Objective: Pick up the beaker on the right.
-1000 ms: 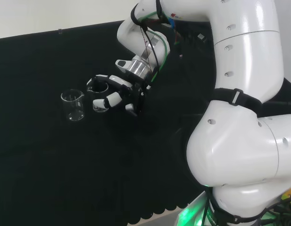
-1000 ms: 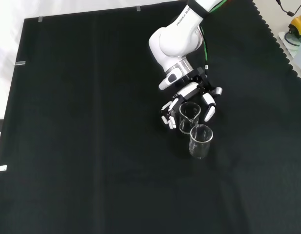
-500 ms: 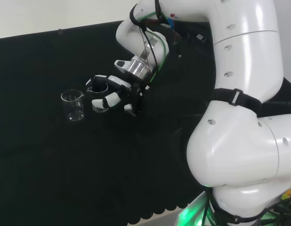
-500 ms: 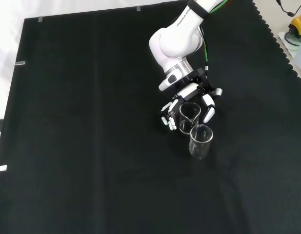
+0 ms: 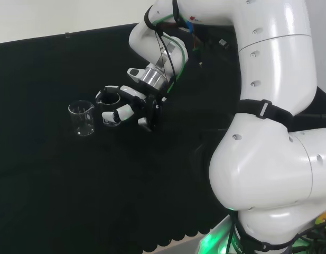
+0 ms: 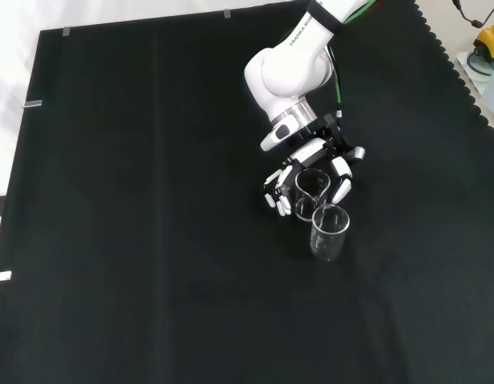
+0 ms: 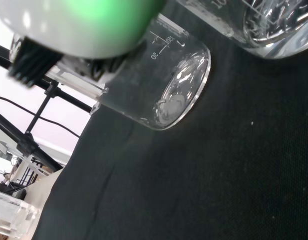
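The hand (image 6: 311, 164) is curled round the right-hand beaker (image 5: 111, 108) of the head view, which stands just beside the second beaker (image 5: 82, 118) on the black-clothed worktop (image 6: 150, 240). The lift is judged best taken straight up, so the close neighbour is not knocked. Both beakers are seen as clear, smooth-walled cylinders with printed graduations; the cloth is matte with a scalloped edge.

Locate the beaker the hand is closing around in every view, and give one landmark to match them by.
Head view: held beaker, left of centre, inside the hand.
Front view: held beaker, right of centre, just below the arm's link.
Wrist view: held beaker, close and large.
Landmark: free beaker, standing right beside it.
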